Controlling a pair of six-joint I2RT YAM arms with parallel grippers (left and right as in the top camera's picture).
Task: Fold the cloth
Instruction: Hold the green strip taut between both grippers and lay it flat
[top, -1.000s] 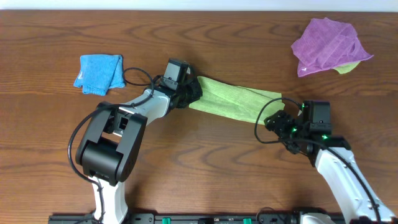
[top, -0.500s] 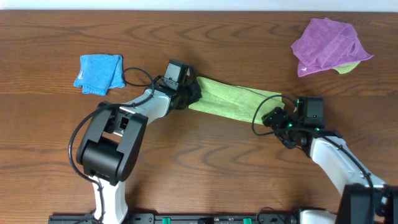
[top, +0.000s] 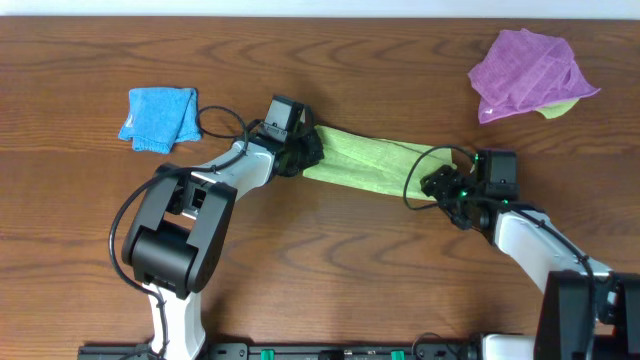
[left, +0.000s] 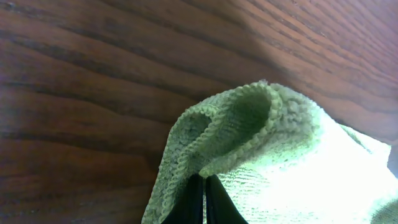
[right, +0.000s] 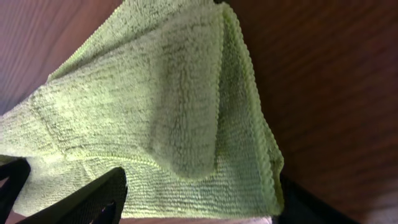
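1. Two grippers attend the cloth (top: 375, 160), which lies as a narrow band across the middle of the table (top: 320, 290), running from its left end down to its right end, nearer the front edge.
2. Left gripper (top: 303, 152): closed tight. The wrist view shows its fingertips pinching a looped corner of the cloth, with the hem curled above them.
3. Right gripper (top: 440, 185): its jaws stand apart over the cloth's right end. The wrist view shows the doubled hem lying between them, with no pinch made out.
4. Step in hand, as judged: securing the right end so that it can be carried over to the left end.
5. Recommendation: take both layers at the hem, close to the corner, before lifting. A bite on the top layer alone would likely let the fold open.
6. Recommendation: keep the left pinch firm as an anchor and lift only enough to clear the fabric below, so that the edges meet squarely.
7. Hazard: a cable loop on the right arm lies just beside the cloth's end and may drag it.
8. Surface: dark wood grain, flat and dry in appearance. A blue cloth (top: 160, 118) sits toward the far left corner and a purple cloth (top: 530, 62) toward the far right corner, both well apart from the work.
9. Room: only a pale strip beyond the far edge shows; nothing more can be told.
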